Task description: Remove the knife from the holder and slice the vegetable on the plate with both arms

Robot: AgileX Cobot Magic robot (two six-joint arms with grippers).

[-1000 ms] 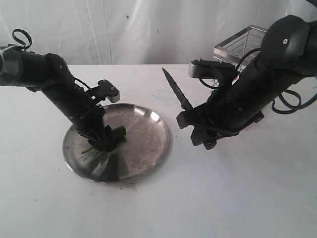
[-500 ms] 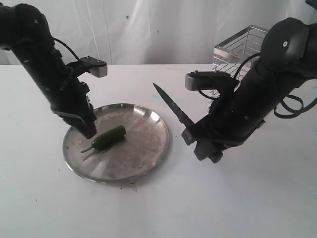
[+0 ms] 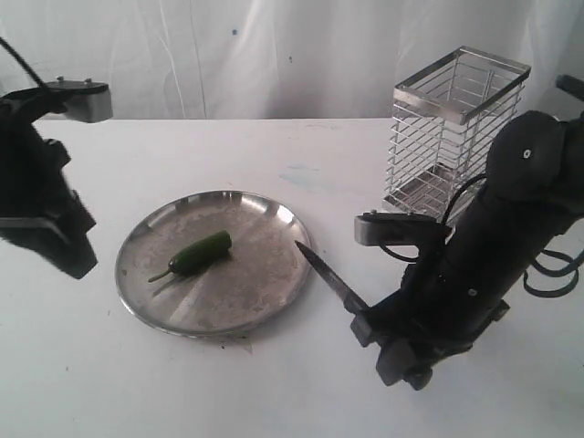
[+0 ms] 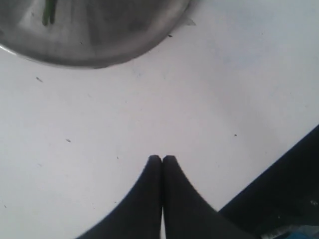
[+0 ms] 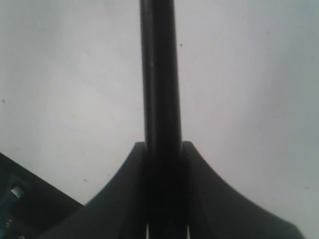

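Exterior view first: the chilli (image 3: 201,253) lies whole on the plate (image 3: 265,292), a little toward that view's left of the middle, stem pointing at the near-left rim, with no cut in it that I can see. The holder (image 3: 453,137) stands upright at the back right of the table (image 3: 274,383) and looks empty through the mesh, so the first half of the job, getting the knife (image 3: 330,279) out, is done. That knife is clamped in the right pincer (image 3: 363,321), which sits low over the table just to the right of the plate; the blade slants up and to the left so that its tip reaches about to the plate's right rim, well short of the chilli. From the right wrist view the grip is plain: the two fingers (image 5: 119,189) are clenched on either side of the dark handle (image 5: 160,74), which runs straight out between them over bare table. The left arm is off at the left edge, clear of the plate, and the left wrist view shows its pincer (image 4: 162,158) pressed tight together on nothing, above white table with only the plate's edge (image 4: 89,55) and a sliver of green stem (image 4: 48,12) at the far side. So what is left, as I judge it, is all of the slicing: the left arm has to come to the chilli and steady it, and the knife has to travel across the plate and come down through it.
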